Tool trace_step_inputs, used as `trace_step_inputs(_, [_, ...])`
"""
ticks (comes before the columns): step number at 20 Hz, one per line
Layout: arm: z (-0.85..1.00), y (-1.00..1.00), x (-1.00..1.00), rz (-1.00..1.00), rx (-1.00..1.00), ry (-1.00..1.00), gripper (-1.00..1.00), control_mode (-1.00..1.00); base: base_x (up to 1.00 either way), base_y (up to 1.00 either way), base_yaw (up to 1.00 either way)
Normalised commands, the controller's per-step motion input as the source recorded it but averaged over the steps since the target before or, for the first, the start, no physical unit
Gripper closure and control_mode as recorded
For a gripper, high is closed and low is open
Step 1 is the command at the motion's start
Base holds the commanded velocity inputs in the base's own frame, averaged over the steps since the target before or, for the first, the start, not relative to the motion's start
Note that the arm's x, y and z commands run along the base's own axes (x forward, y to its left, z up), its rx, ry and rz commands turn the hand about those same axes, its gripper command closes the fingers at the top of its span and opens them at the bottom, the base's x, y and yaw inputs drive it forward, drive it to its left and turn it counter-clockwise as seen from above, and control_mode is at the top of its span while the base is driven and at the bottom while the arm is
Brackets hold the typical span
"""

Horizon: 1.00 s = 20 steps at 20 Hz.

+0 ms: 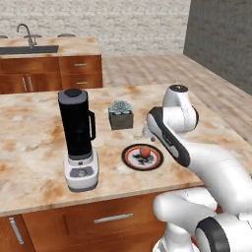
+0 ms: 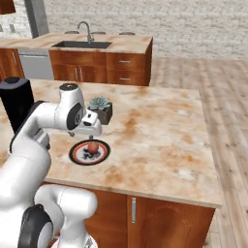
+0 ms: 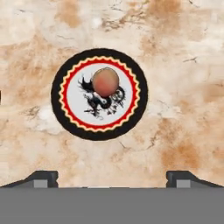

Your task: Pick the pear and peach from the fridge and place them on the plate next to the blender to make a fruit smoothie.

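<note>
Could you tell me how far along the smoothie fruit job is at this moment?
Done: the peach lies on the plate beside the blender. In hand: nothing; the gripper is open above the plate. Left: the pear, not on the plate yet.

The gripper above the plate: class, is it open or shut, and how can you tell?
Open. In the hand view the gripper has its fingertips set far apart with nothing between them, while the peach lies on the plate below.
</note>
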Motion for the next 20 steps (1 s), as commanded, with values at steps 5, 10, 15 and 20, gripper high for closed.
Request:
trace_step_inputs(5, [0.99,-0.18,-1.00,-0.18,0.00,-0.26,-1.00,-1.00,0.00,0.00,0.00])
trace_step_inputs(10, [0.70,-0.11,-0.94,-0.11,0.00,-0.16,-1.00,-1.00,0.00,0.00,0.00])
trace_step_inputs(15, [0.12,-0.11,-0.60,0.00,0.00,-0.16,-1.00,1.00,-0.40,-0.07,0.05])
trace_step_inputs(20, [0.00,0.00,0.00,0.00,0.00,0.00,-1.00,1.00,-0.76,-0.08,0.81])
